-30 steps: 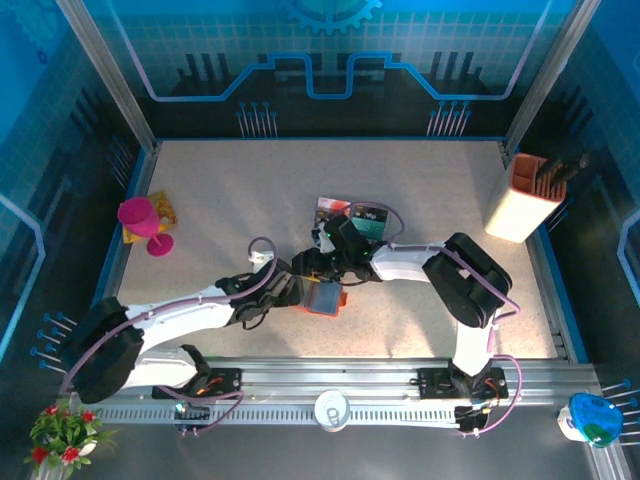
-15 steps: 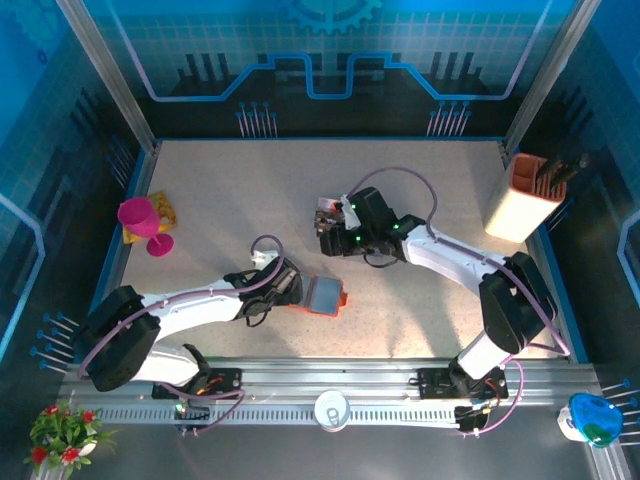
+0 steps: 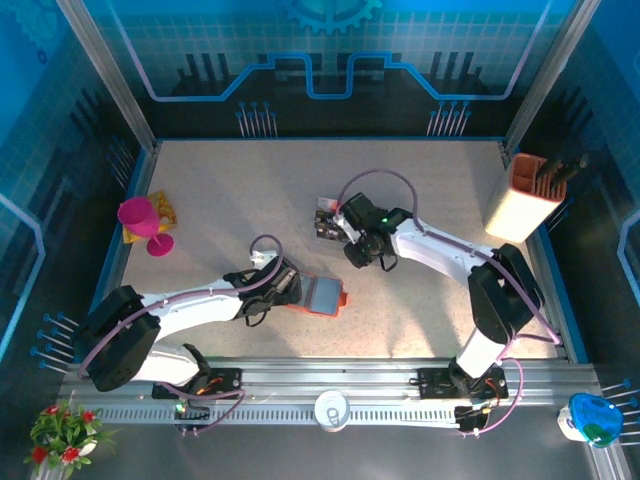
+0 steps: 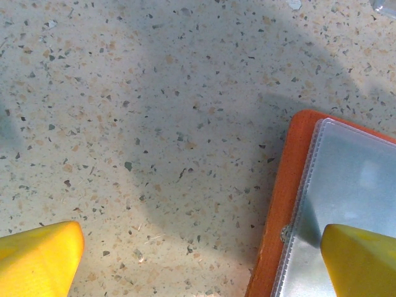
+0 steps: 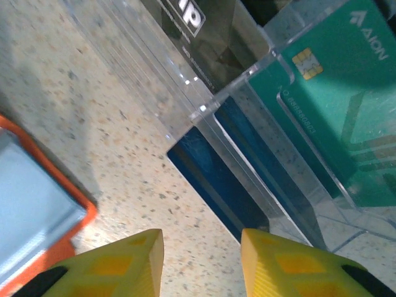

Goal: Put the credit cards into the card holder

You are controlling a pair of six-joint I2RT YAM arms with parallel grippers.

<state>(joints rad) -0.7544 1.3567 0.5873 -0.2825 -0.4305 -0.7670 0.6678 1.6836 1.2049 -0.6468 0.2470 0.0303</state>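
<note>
Left claw gapes wide astride the left edge of the card holder on the counter. Right claw — narrowly apart, empty — is nearer the credit cards in the clear tray (dark blue card just ahead, lying slantwise).

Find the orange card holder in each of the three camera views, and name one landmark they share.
Top view: card holder, just below centre.
Left wrist view: card holder, along the lower right edge.
Right wrist view: card holder, lower left corner.
Shared landmark: the speckled table under it.
</note>
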